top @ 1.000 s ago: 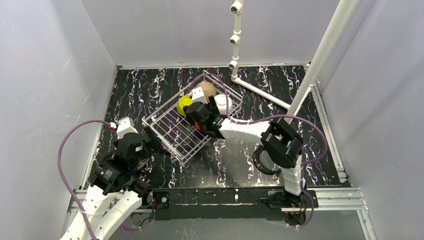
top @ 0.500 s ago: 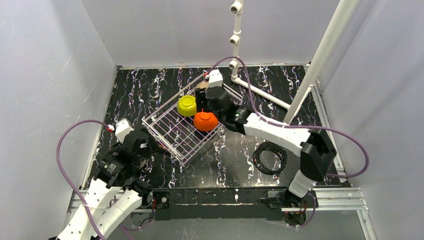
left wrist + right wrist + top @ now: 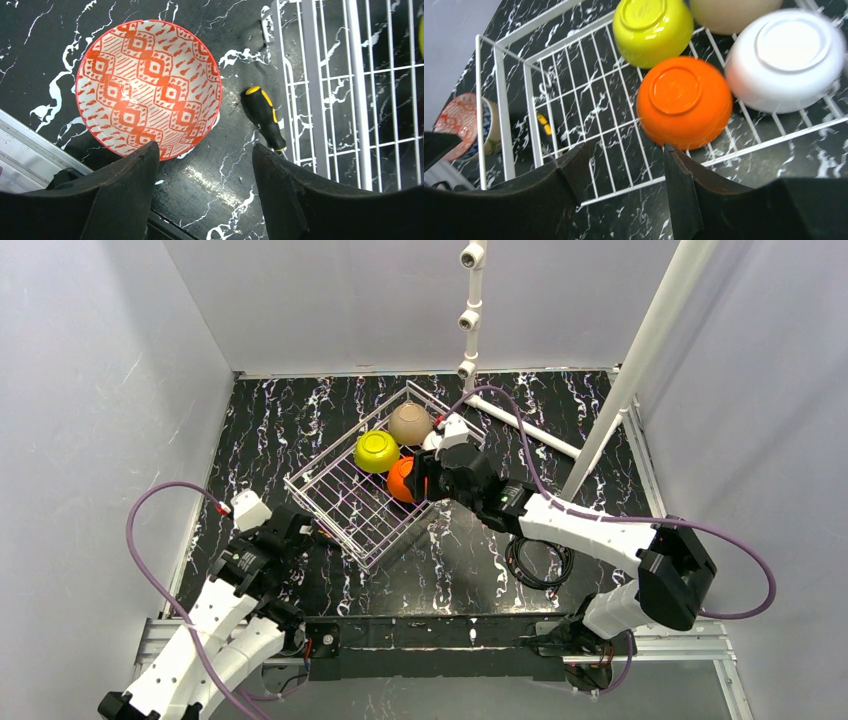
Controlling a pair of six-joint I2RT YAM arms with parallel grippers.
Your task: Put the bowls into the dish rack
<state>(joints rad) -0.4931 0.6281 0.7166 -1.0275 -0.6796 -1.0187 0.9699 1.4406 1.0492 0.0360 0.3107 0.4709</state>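
1. At the far left of the table, the left claw (image 3: 204,157) hangs spread and empty. The red-patterned bowl (image 3: 148,90) sits mouth-up on the marble top at the claw's 11 o'clock, its near rim tucked under the left fingertip (image 3: 142,165). Being round, it offers no long axis to line up with, so a pinch on the rim looks the likely grip.
2. At that bowl's 3 o'clock lies a small black-and-yellow tool (image 3: 264,117), close against the dish rack (image 3: 310,90). The rack's near wall runs 12 to 6 in the left wrist view. The carry would therefore go toward 3 o'clock, up over that wall, and the left arm is much the nearer one.
3. Inside the rack, bottoms up and clustered at its far end, are the yellow-green bowl (image 3: 653,30), the orange bowl (image 3: 684,100), the tan bowl (image 3: 731,10) and the white bowl (image 3: 786,60).
4. Over the rack's right edge, the right claw (image 3: 624,155) is spread and grips nothing. The orange bowl lies just beyond its tips at 1 o'clock.
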